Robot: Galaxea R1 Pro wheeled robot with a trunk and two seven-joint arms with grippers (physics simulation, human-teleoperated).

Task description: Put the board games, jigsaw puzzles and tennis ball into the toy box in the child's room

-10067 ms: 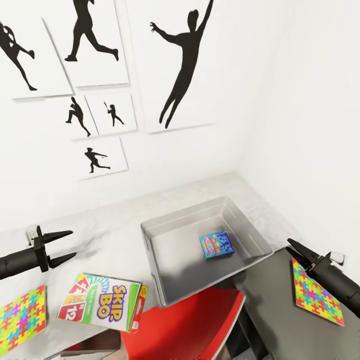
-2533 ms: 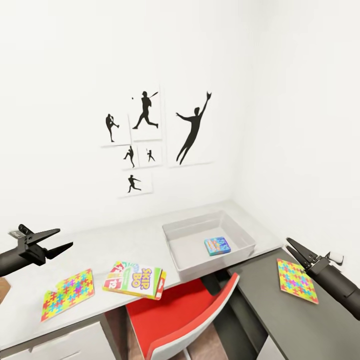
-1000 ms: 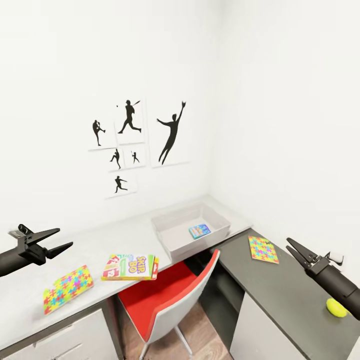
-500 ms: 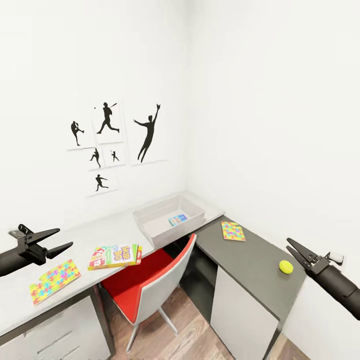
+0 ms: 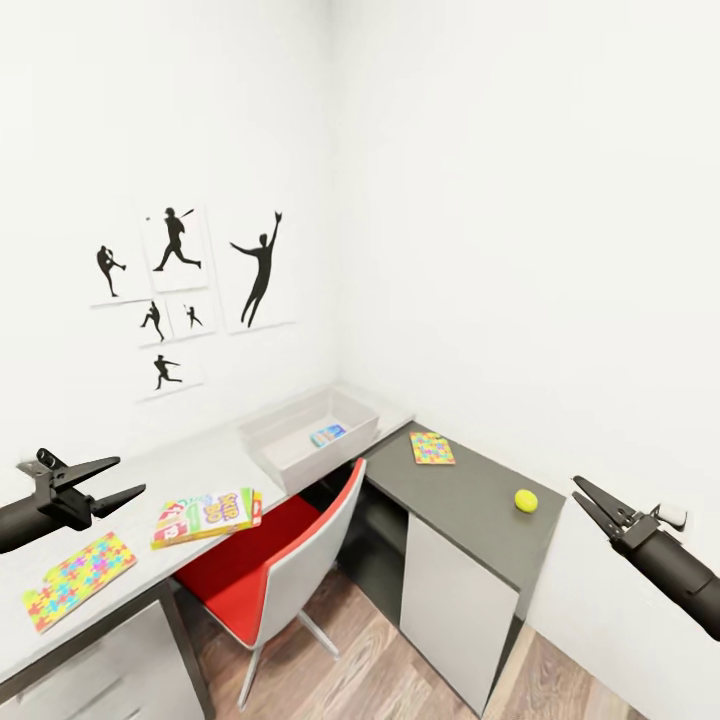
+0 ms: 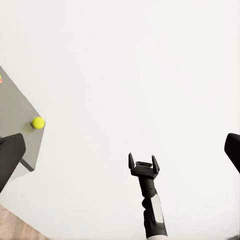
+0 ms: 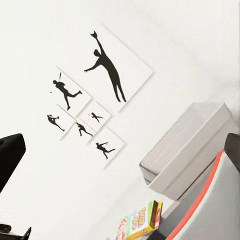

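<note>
The toy box [image 5: 290,447] sits at the far end of the pale table [image 5: 190,468], with a small blue board game [image 5: 327,435] inside. A Skip-Bo board game [image 5: 205,514] lies on the table beside one jigsaw puzzle [image 5: 78,581]. The other jigsaw puzzle [image 5: 432,447] and the tennis ball [image 5: 526,500] rest on the dark cabinet [image 5: 470,492]. My left gripper [image 5: 130,474] hangs open over the table's near end, empty. My right gripper [image 5: 575,487] is open and empty, right of the ball. The left wrist view catches the tennis ball [image 6: 37,122] and the right gripper [image 6: 141,161].
A red and white chair [image 5: 280,570] is tucked under the table in front of the toy box. Black silhouette pictures [image 5: 180,290] hang on the white wall. Wooden floor [image 5: 370,680] lies open before the dark cabinet. The right wrist view shows the toy box [image 7: 185,150] and Skip-Bo [image 7: 137,222].
The camera has backed off and swung right: desk and toy box look smaller and further left, and the tennis ball and cabinet front have come into view. The left gripper has turned slightly; the right holds about the same pose.
</note>
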